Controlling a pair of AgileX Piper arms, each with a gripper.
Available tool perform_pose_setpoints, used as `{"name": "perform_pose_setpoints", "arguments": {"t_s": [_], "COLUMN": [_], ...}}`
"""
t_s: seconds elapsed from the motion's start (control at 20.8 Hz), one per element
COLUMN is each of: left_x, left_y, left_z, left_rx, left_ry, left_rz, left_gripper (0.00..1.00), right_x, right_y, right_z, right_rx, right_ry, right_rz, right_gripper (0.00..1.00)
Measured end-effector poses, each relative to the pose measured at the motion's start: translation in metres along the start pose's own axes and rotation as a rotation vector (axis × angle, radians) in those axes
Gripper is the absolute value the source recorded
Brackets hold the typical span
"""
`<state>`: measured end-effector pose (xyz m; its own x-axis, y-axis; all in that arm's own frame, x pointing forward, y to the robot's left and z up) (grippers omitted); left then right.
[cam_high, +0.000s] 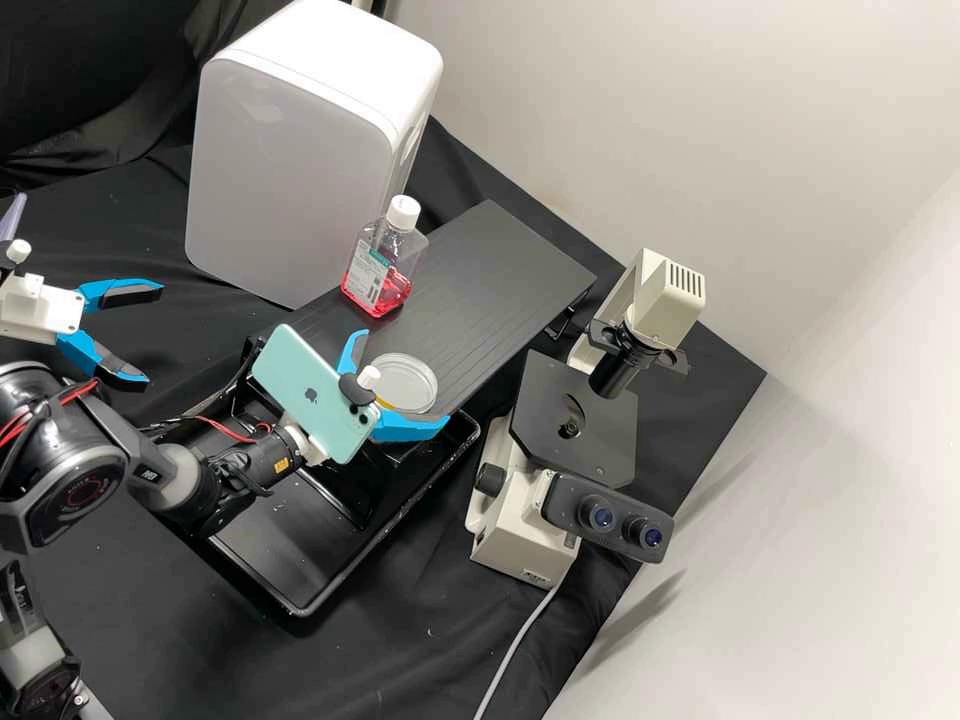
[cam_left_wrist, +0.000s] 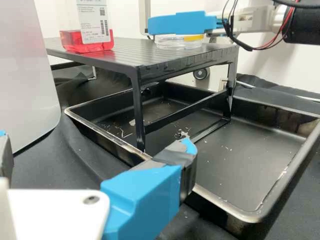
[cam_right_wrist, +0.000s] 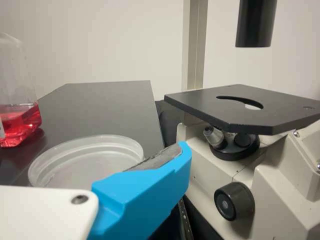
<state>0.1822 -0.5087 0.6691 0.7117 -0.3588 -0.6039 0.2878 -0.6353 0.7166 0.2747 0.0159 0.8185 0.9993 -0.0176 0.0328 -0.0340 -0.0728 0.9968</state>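
Note:
A clear petri dish rests on the near end of a black ribbed platform. My right gripper is open and straddles the dish, one blue finger on each side; in the right wrist view one finger lies along the rim of the dish. My left gripper hangs open and empty at the far left, above the black cloth. In the left wrist view the left gripper faces the tray, and the right gripper's finger shows beside the dish.
A flask of red liquid stands on the platform's left edge, next to a white box-shaped appliance. The platform stands in a shallow black tray. An inverted microscope sits just right of the dish, its stage close by.

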Motion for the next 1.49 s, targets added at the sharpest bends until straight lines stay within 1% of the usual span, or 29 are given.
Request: {"name": "perform_pose_setpoints", "arguments": {"t_s": [0.24, 0.58, 0.63, 0.67, 0.82, 1.49], "left_x": [0.0000, 0.0002, 0.0004, 0.0009, 0.0013, 0.0013], "left_y": [-0.0001, -0.0006, -0.0016, -0.0032, -0.0048, -0.0049], "left_z": [0.0005, 0.0010, 0.0013, 0.0008, 0.0009, 0.0014], "left_rx": [0.000, 0.001, 0.001, 0.000, 0.000, 0.000], "left_ry": [-0.002, -0.004, -0.005, -0.004, -0.004, -0.006], "left_rz": [-0.001, -0.003, -0.007, -0.014, -0.021, -0.022], "left_gripper": [1.00, 1.00, 1.00, 1.00, 1.00, 1.00], "right_x": [-0.0021, -0.0021, -0.0021, -0.0025, -0.0034, -0.0034], "right_y": [-0.0015, -0.0002, -0.0002, -0.0005, -0.0010, -0.0010], "right_z": [0.0017, 0.0028, 0.0028, 0.0032, 0.0037, 0.0037], "right_rx": [0.000, 0.000, 0.000, 0.000, 0.000, 0.000], "right_ry": [-0.008, -0.012, -0.012, -0.013, -0.015, -0.015], "right_rz": [-0.006, -0.002, -0.002, -0.003, -0.004, -0.004], "right_gripper": [1.00, 1.00, 0.00, 0.00, 0.00, 0.00]}}
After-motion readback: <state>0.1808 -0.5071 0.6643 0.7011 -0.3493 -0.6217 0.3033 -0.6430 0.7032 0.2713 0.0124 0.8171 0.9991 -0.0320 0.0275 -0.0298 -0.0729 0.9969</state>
